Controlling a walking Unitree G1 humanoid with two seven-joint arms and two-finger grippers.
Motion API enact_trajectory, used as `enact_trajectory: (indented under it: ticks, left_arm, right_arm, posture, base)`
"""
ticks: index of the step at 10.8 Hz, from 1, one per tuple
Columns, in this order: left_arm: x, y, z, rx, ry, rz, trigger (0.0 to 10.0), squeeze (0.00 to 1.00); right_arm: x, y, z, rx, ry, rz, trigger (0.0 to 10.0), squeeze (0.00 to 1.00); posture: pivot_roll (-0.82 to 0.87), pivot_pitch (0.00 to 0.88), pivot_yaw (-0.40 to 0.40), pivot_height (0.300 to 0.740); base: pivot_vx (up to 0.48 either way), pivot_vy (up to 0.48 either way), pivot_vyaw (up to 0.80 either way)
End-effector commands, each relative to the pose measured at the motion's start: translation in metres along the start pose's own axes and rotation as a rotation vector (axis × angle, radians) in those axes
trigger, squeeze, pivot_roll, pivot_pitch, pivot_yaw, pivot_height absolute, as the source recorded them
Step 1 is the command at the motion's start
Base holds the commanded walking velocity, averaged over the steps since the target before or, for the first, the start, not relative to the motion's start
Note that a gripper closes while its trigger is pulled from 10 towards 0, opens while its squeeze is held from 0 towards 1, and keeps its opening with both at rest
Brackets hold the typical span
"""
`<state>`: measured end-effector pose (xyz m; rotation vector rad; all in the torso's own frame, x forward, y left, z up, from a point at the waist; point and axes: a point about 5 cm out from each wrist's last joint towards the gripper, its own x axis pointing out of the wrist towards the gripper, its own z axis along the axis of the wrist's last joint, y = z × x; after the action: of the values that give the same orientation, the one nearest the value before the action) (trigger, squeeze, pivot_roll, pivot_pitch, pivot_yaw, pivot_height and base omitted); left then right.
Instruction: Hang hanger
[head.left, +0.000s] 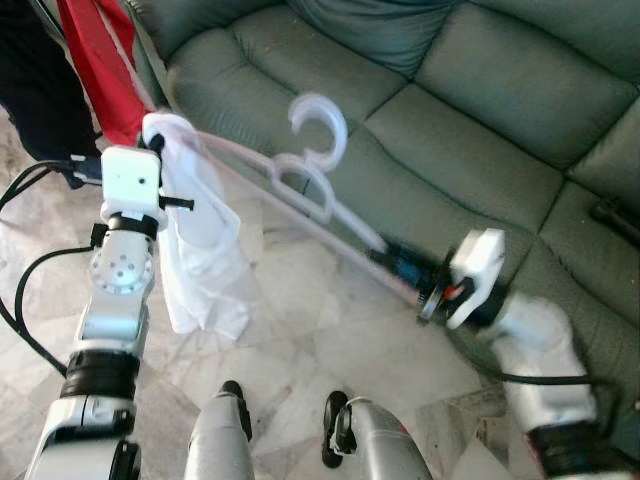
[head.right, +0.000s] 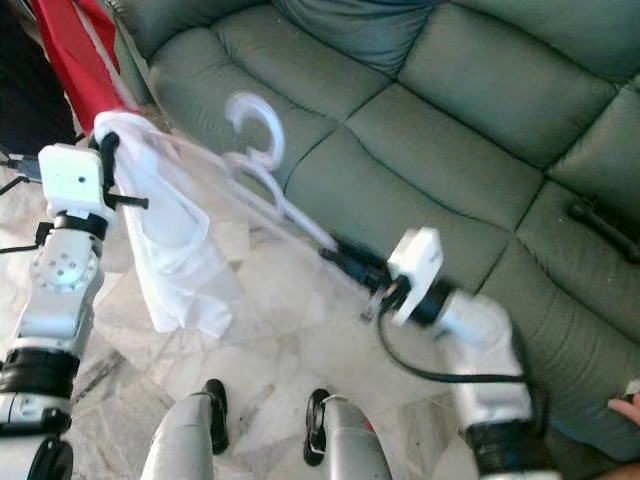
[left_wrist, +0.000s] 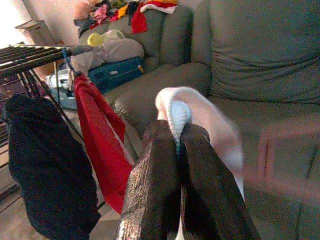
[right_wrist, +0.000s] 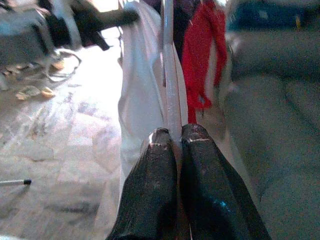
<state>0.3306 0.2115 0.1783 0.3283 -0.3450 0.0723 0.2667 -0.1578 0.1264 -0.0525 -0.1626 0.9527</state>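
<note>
We hold a white hanger in the air with our right gripper, in front of the sofa.

Nearest us, above the marble floor (head.left: 330, 330), our right gripper (right_wrist: 172, 137) is clamped narrow on one end of the hanger (head.left: 300, 185), and our left gripper (left_wrist: 176, 135) pinches the white cloth (head.left: 205, 250) that hangs down from it. The hanger runs slanted from the white cloth to right gripper, its hook (head.left: 322, 125) standing up in the middle, blurred. Behind it is the grey-green sofa (head.left: 470, 120). Farther left, a red garment (left_wrist: 102, 140) and a dark garment (left_wrist: 45, 165) hang from a drying rack (left_wrist: 30, 52).
</note>
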Motion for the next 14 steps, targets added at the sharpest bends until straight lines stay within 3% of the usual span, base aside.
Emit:
enact_trajectory:
  ticks: [1, 4, 6, 7, 10, 12, 14]
  left_arm:
    - [-0.001, -0.002, 0.009, 0.011, -0.047, -0.019, 0.0, 0.0]
    - [-0.001, -0.017, 0.029, 0.012, -0.124, -0.103, 0.0, 0.0]
    - [-0.01, -0.044, 0.038, 0.08, -0.193, -0.284, 0.0, 0.0]
    - [-0.013, -0.047, 0.034, 0.129, -0.181, -0.325, 0.0, 0.0]
    - [-0.011, -0.033, 0.011, 0.282, -0.073, -0.358, 0.0, 0.0]
    - [-0.007, -0.026, 0.008, 0.402, -0.093, -0.408, 0.0, 0.0]
    - [-0.01, -0.029, 0.007, 0.443, -0.122, -0.511, 0.0, 0.0]
  right_arm:
    - [0.0, 0.001, -0.006, 0.019, 0.028, -0.022, 10.0, 0.0]
    - [0.005, 0.001, -0.015, 0.058, 0.042, -0.052, 10.0, 0.0]
    - [0.015, -0.001, -0.011, 0.091, 0.016, -0.025, 10.0, 0.0]
    - [0.014, -0.003, -0.005, 0.08, 0.006, -0.011, 10.0, 0.0]
    - [-0.017, -0.013, 0.014, 0.031, 0.081, 0.067, 10.0, 0.0]
    - [-0.041, -0.013, 0.023, 0.092, 0.16, 0.149, 10.0, 0.0]
    - [-0.06, -0.016, 0.032, 0.121, 0.241, 0.207, 10.0, 0.0]
  posture:
    - [0.02, 0.247, -0.072, 0.74]
    - [0.04, 0.254, -0.07, 0.74]
    - [0.04, 0.254, -0.074, 0.74]
    - [0.05, 0.254, -0.075, 0.74]
    - [0.03, 0.255, -0.069, 0.74]
    - [0.02, 0.254, -0.065, 0.74]
    - [0.02, 0.255, -0.063, 0.74]
  base:
    - [0.0, 0.0, 0.0]
    - [0.0, 0.0, 0.0]
    - [0.0, 0.0, 0.0]
    - [0.0, 0.0, 0.0]
    - [0.0, 0.0, 0.0]
    - [0.0, 0.0, 0.0]
    - [0.0, 0.0, 0.0]
